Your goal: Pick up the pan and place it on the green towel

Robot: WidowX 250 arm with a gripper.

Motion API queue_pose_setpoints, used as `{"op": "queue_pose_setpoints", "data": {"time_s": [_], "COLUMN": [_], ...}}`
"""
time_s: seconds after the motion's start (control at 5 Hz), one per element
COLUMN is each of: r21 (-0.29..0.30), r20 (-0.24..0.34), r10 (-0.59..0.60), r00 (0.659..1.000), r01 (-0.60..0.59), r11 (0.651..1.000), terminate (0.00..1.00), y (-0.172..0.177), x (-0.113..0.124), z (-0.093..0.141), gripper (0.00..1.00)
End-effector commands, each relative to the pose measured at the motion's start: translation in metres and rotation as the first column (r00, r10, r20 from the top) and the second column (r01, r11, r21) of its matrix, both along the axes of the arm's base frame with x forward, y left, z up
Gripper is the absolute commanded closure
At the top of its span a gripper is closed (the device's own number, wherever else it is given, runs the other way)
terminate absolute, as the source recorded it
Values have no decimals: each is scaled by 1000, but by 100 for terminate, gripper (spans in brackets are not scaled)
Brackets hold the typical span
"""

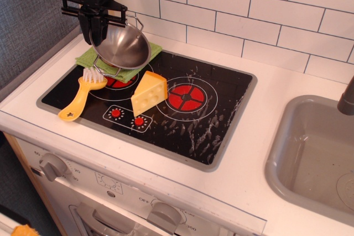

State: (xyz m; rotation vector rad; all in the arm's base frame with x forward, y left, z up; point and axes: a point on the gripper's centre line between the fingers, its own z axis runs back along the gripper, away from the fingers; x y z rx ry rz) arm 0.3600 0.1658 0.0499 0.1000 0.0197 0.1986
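Observation:
The shiny steel pan [121, 48] hangs tilted from my black gripper [95, 31], which is shut on its far rim. The pan's lower wire handle [105, 69] hangs near the green towel [130, 72]. The towel lies flat at the stove's back left corner, mostly covered from view by the pan just above it. I cannot tell whether the pan touches the cloth.
A yellow cheese wedge [149, 93] stands on the black stove top [193, 120] just right of the towel. A yellow brush [83, 95] lies in front of the towel. A grey sink [315, 156] is at the right. A tiled wall [249, 15] stands behind.

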Motion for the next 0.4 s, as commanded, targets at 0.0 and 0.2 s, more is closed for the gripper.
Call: {"op": "queue_pose_setpoints", "data": {"time_s": [0.0,0.2], "r21": [2,7], "r20": [59,72], "r10": [22,8], "r00": [998,997], "r01": [-22,-9], "r11": [1000,1000], "terminate": [0,0], "y": [1,-1], "x": [0,1], "z": [21,30], "gripper": [0,0]}}
